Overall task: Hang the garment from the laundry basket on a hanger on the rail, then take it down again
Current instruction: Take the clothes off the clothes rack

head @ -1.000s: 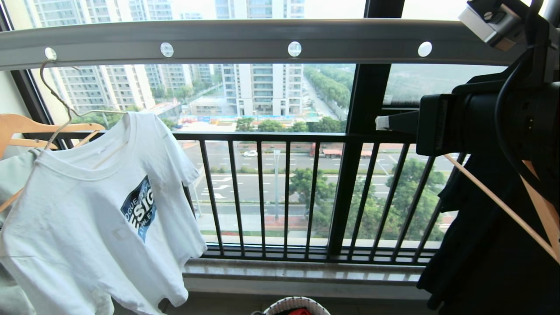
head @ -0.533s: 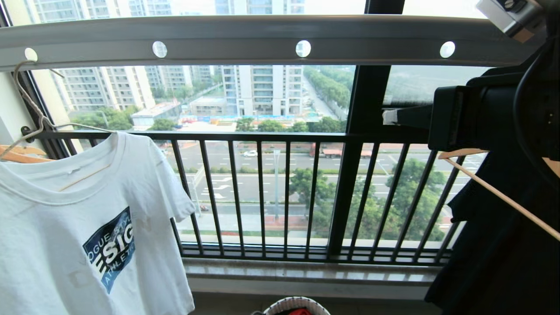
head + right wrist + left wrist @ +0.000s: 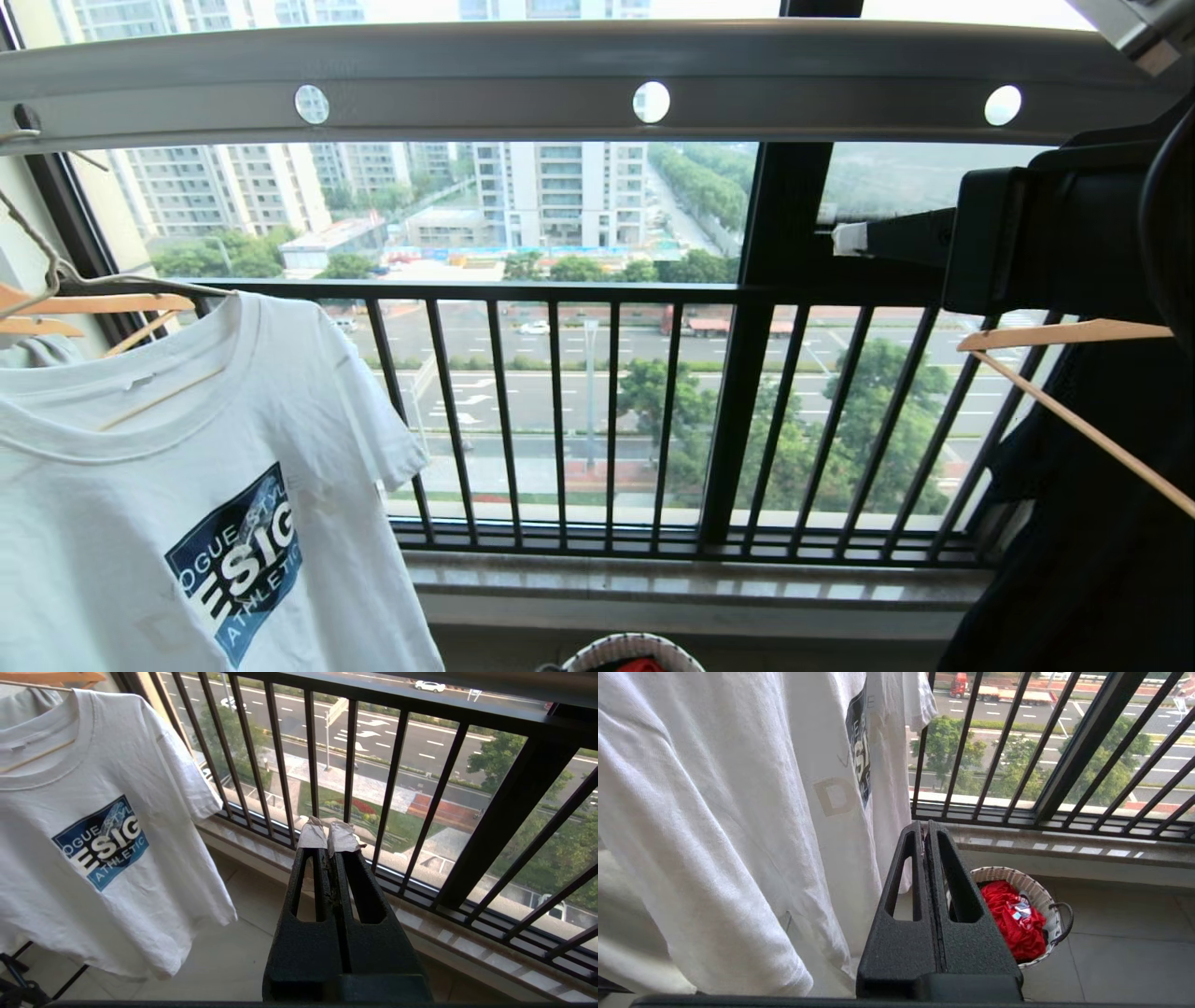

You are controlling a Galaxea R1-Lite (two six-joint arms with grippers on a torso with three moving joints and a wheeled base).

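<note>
Shirt on the rail by the big window

The white T-shirt (image 3: pixel 187 485) hung on a thin hanger (image 3: pixel 56 280) from the grey rail (image 3: pixel 560 84), beside the black window bars (image 3: pixel 579 411). The left gripper (image 3: pixel 924 833) sat just beside the shirt, fingers pressed together, holding nothing. The right gripper (image 3: pixel 327 833), also pressed together and empty, stood well apart in open room. The basket (image 3: pixel 1017 882) sat on the tiled floor (image 3: pixel 1125 952).

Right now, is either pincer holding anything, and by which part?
Nothing is held. The left pincer and the right pincer are both shut on empty air; the T-shirt hangs free.
</note>
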